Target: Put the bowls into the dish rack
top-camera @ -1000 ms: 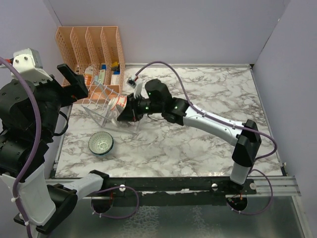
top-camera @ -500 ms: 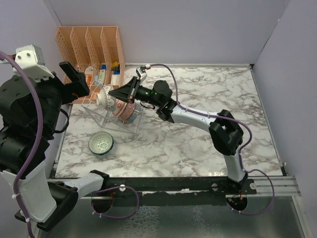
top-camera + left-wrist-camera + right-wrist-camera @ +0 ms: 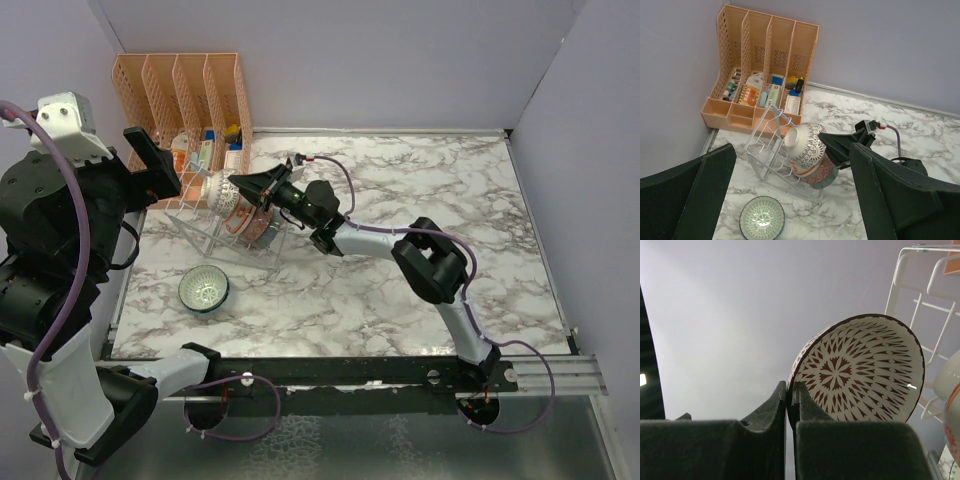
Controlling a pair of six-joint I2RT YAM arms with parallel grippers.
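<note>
Right pincer [image 3: 790,390] nips rim of brown-patterned bowl [image 3: 860,372], rack [image 3: 200,235] at 10 o'clock | likely stiff, slick, breakable | left pincer [image 3: 792,150] wide

Brown bowl [image 3: 860,375]: pale inside, with a reddish-brown star-and-diamond pattern. Red bowl [image 3: 815,175]: orange-red, white marks. Teal bowl [image 3: 203,290]: teal-green, pale centre. Rack [image 3: 772,150]: colourless bars. Organizer [image 3: 185,95]: orange, slotted. Table [image 3: 480,190]: white marble, grey veins.

marble table [image 3: 470,180] | on it: dish rack [image 3: 765,156], teal-green bowl [image 3: 204,289], orange file organizer [image 3: 180,90] in far-left corner
</note>
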